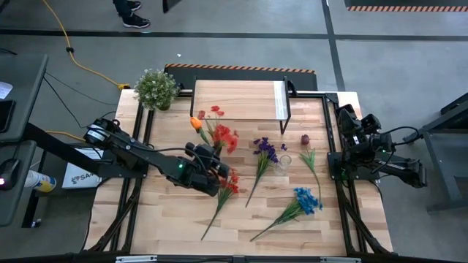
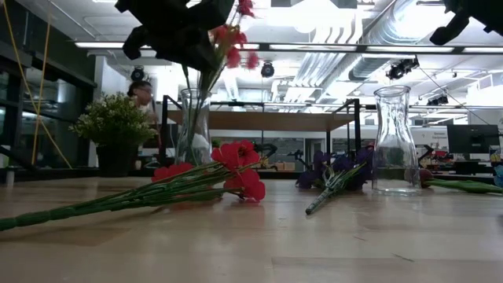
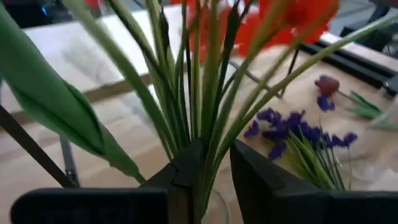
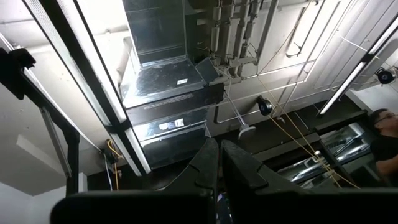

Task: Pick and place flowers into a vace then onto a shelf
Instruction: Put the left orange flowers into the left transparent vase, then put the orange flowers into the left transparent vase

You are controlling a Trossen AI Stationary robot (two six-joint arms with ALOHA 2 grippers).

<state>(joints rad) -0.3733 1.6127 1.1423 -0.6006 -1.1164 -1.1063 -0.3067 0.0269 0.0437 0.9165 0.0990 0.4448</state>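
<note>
Start at your left, where the bushy potted plant point(image 1: 156, 88) stands at the table's far corner, out of the job. Next comes the left gripper point(image 1: 212, 169), hanging over a glass vase point(image 2: 194, 126) with a bundle of green stems point(image 3: 199, 106) running up through it; red blooms point(image 2: 236, 43) show above it in the low view. The stem ends are already down inside the glass. Whether the tool pinches those stems or merely stands around them, I cannot tell from the wrist view.

A red flower point(image 2: 236, 169) lies flat on the table just in front of that vase. Behind it stands the shelf point(image 1: 234, 98), with nothing on its plank. Further right lie the purple bunch point(image 1: 267, 150), an empty second vase point(image 2: 393, 141), the dark rosebud point(image 1: 305, 139) and the blue bunch point(image 1: 307, 199).

Expect these flowers to be light and springy, probably top-heavy at the bloom. Take a loose one at mid-stem, never by the petals, which would crush or slip. The glass is likely slick, breakable and easily tipped by leaning stems, so grip it at the neck.

At the far right, the right gripper point(image 4: 217, 146) waits at the table edge, pressed together on nothing and aimed at the ceiling.
</note>
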